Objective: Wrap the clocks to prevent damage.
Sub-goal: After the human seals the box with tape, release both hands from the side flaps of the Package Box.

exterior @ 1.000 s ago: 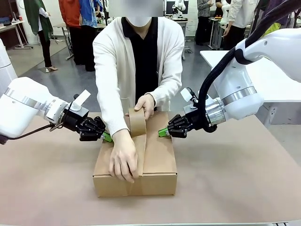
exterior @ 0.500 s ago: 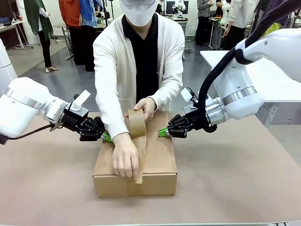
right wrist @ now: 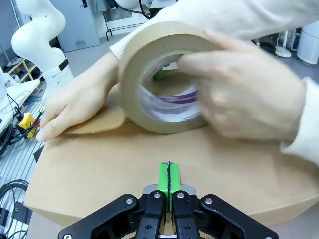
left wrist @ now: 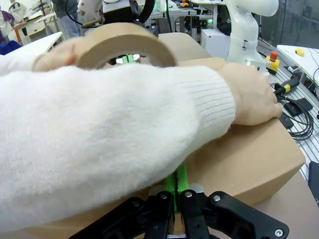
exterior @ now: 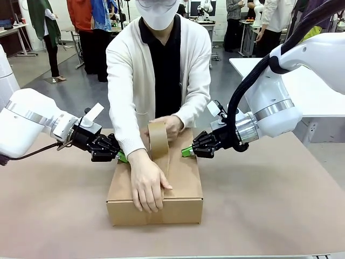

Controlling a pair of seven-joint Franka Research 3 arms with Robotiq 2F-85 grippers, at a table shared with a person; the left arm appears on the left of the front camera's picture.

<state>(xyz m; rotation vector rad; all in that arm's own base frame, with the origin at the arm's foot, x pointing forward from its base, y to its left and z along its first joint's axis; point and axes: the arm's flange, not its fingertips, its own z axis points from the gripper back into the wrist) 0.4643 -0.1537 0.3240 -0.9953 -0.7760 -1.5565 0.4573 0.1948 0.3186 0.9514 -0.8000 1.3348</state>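
My left jaws together, green tips against left side of box [exterior: 183, 183], bracing it mid-surface [exterior: 269, 216]. Person's near hand [exterior: 146, 186] presses tape strip [exterior: 161, 160] over box's near top edge. Far hand [exterior: 173, 125] holds tape roll [exterior: 158, 137] upright on lid, feeding strip. My right jaws together, bracing right side. Clocks presumably inside box; can't see them.

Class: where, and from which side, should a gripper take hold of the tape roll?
Probably the top of its band, one finger inside the open core, coming from above: the tape roll stands on edge on the box, and a hand holds its far side.
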